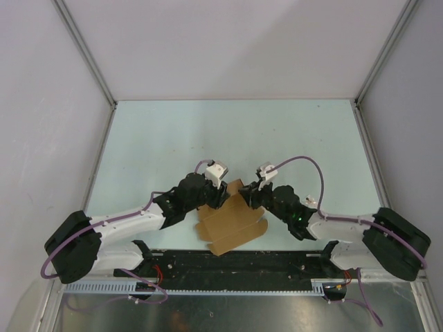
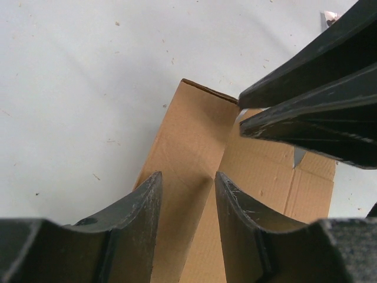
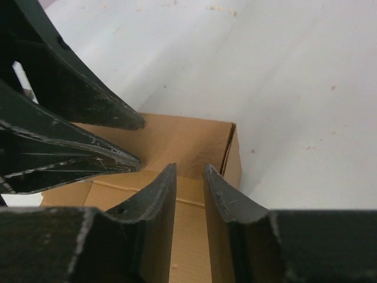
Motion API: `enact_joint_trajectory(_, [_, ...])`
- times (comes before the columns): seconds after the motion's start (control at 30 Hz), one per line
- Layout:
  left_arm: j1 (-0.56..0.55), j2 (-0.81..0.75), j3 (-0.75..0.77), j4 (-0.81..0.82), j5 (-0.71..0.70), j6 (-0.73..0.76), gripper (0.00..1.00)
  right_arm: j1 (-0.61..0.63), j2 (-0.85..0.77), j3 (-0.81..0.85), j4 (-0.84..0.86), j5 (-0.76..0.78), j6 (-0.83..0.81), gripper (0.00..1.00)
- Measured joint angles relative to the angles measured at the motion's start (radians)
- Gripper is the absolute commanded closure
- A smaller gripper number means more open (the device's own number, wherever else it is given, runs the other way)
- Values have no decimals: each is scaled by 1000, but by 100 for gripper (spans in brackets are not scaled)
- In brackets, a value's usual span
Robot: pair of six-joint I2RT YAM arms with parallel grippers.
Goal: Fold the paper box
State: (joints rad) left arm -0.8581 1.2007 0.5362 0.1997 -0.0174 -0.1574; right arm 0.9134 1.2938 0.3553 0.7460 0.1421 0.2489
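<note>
Plain brown cardboard paper box (image 1: 232, 228) lies part-folded on the pale desk (image 1: 208, 131) near the arm bases, its raised far end directly beneath left gripper (image 2: 187, 177) and right gripper (image 3: 189, 168), both equally near, jaws parted, apparently gripping nothing.

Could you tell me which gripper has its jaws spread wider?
The left gripper: its jaws stand clearly wider apart than those of the right gripper, both over the paper box.

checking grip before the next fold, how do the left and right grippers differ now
Left gripper: jaws wider apart; right gripper: only a narrow gap. Left gripper comes over the paper box from the left, right gripper from the right. Both have black fingers aimed at the box's far edge.
</note>
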Motion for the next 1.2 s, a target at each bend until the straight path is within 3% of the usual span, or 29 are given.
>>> enact_joint_trajectory(0.27, [0,0,0,0,-8,0,53,-31,-241,0,-187,80,-17,64])
enact_joint_trajectory(0.5, [1,-39,0,-40,-39,-3,50,-47,-323,-51,-287,109,14,64])
enact_joint_trajectory(0.8, [1,-177,2,-95,-115,-36,48,3,-294,-96,-314,85,31,68])
enact_joint_trajectory(0.93, [3,-229,2,-108,-193,-57,51,51,-284,-97,-303,78,32,68])
enact_joint_trajectory(1.2, [25,-246,-25,-158,-292,-139,58,244,-190,-95,-191,132,42,61])
